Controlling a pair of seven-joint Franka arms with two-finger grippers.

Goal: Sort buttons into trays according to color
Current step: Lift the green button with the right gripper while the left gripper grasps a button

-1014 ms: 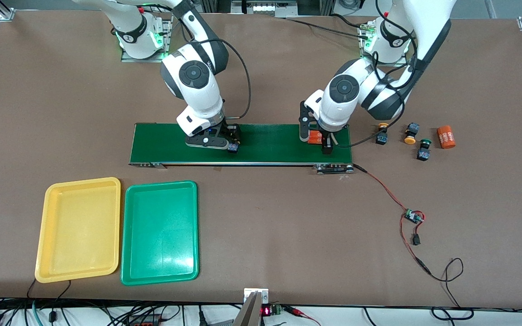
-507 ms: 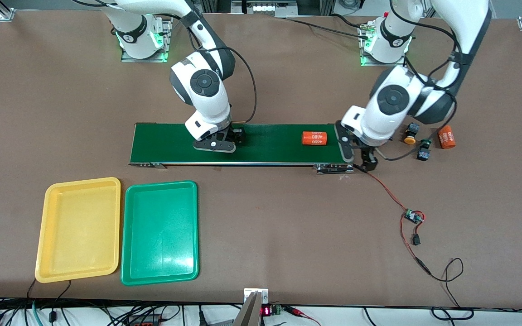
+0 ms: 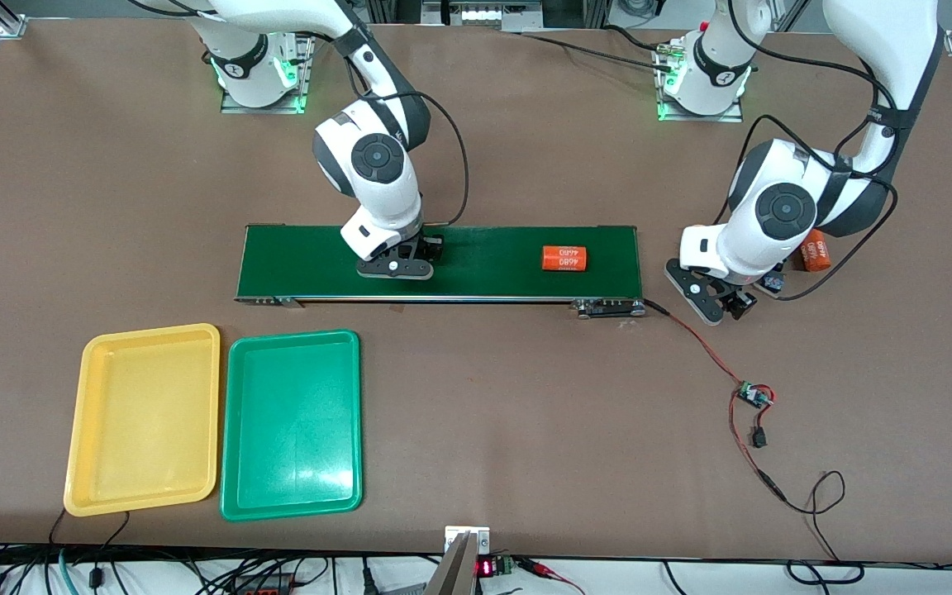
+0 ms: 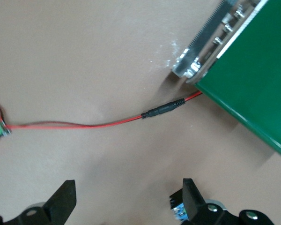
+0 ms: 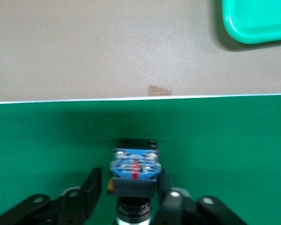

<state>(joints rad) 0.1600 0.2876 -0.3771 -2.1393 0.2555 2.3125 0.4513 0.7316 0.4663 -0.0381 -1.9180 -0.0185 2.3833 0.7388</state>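
My right gripper (image 3: 425, 258) is down on the dark green belt (image 3: 484, 264). In the right wrist view its jaws (image 5: 131, 187) stand narrowly open around a button (image 5: 135, 166) with a black-and-blue body. One finger touches the button and a slim gap shows at the other. The cap's colour is hidden. My left gripper (image 3: 711, 302) hangs open low over the bare table, off the belt's end toward the left arm. Another button's blue body (image 4: 178, 212) lies beside one of the left fingertips (image 4: 191, 194). The left wrist covers most of the remaining buttons; one blue body (image 3: 771, 283) peeks out. The yellow tray (image 3: 145, 417) and the green tray (image 3: 290, 426) lie side by side, nearer the front camera than the belt.
An orange numbered cylinder (image 3: 564, 258) lies on the belt. A second cylinder (image 3: 813, 250) is half hidden by the left arm. A red cable (image 3: 695, 339) runs from the belt's end to a small board (image 3: 753, 395). The green tray's corner (image 5: 257, 18) shows in the right wrist view.
My left gripper left the orange cylinder on the belt and swung off the belt's end to the table. My right gripper's jaws narrowed around the button.
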